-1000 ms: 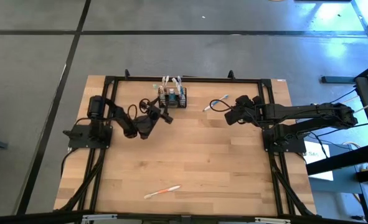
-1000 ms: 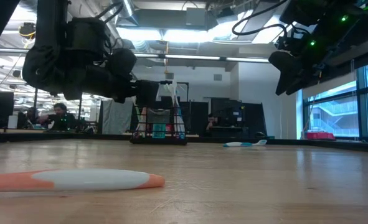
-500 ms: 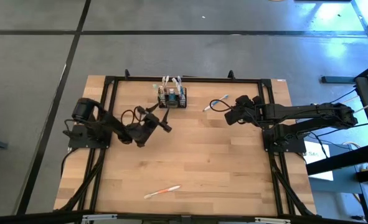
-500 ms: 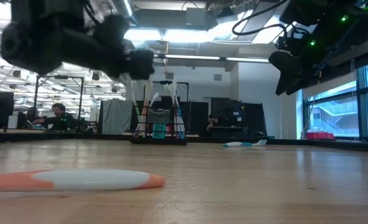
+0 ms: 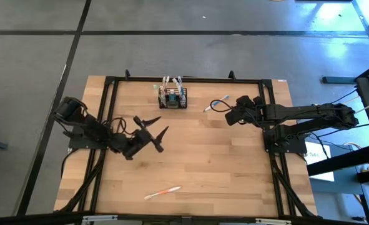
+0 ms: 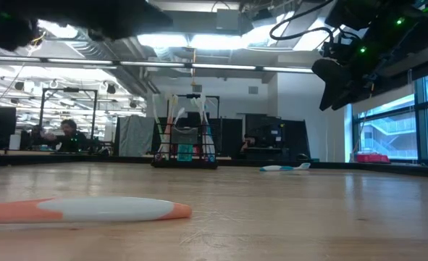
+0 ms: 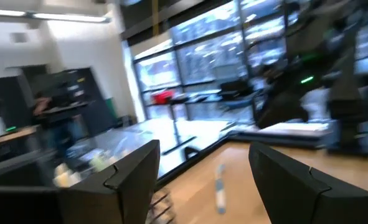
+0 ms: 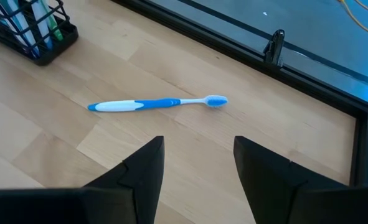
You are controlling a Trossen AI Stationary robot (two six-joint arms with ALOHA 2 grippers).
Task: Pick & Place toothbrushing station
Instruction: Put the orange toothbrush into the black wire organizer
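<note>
The toothbrushing station [image 5: 173, 98] is a small black wire-mesh basket. It stands on its base near the table's far edge with toothbrushes and a teal tube upright in it, and also shows in the low view [image 6: 185, 148] and the right wrist view [image 8: 34, 31]. My left gripper [image 5: 155, 127] hangs open above the table, toward the near side and left of the basket, with nothing between its fingers [image 7: 134, 180]. My right gripper [image 8: 199, 168] is open and tilted down, right of the basket, above the bare wood near a blue toothbrush [image 8: 155, 104].
The blue toothbrush [image 5: 215, 104] lies flat between the basket and my right gripper. An orange-and-white toothbrush [image 5: 162, 192] lies near the front edge. A black frame rail [image 5: 190, 80] runs along the table's far edge. Bare wood fills the table's middle.
My left gripper has drawn back from the basket toward the table's near and left side and has risen, leaving the low view except for a dark part at the top. It has stayed open. The basket stands where it was.
</note>
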